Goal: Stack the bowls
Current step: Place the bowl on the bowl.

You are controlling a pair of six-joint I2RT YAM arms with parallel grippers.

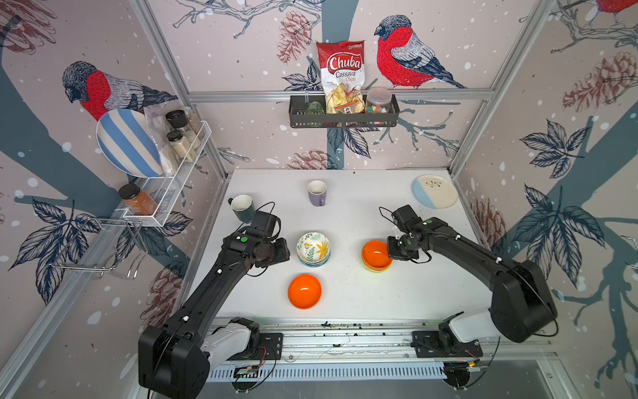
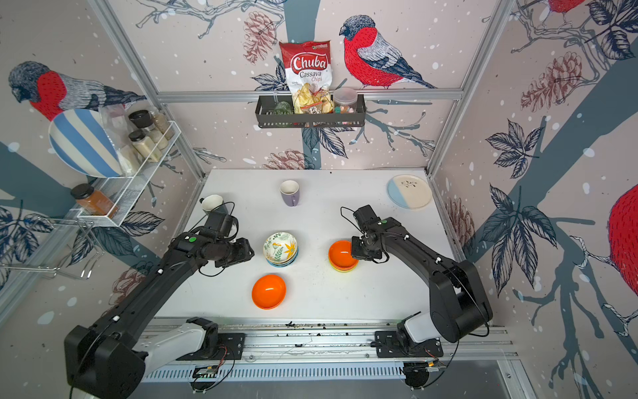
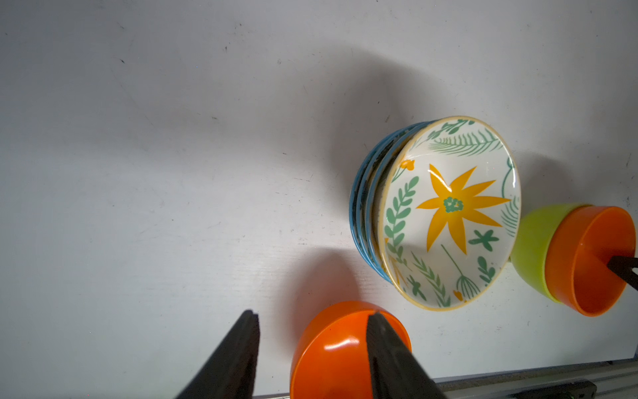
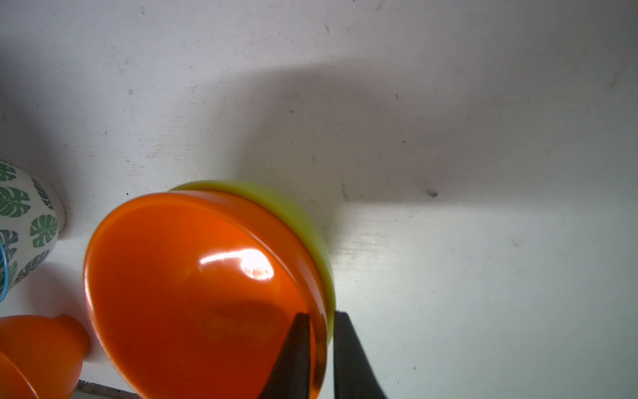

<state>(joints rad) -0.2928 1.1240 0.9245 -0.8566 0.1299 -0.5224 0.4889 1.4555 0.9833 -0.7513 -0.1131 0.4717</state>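
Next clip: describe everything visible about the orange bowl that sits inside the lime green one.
The orange bowl is small, round, plain and glossy, plastic by the look, with a glare inside and nothing in it. It sits upright, nested in the lime green bowl, which stands on the white table. The right gripper straddles both rims, one finger inside the orange bowl, one outside the green; whether it pinches cannot be told.

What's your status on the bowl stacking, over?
Left end effector open, empty. Right end effector straddles rim of top orange bowl nested in lime bowl, grip unclear. Patterned stack and lone orange bowl apart. Path clear.
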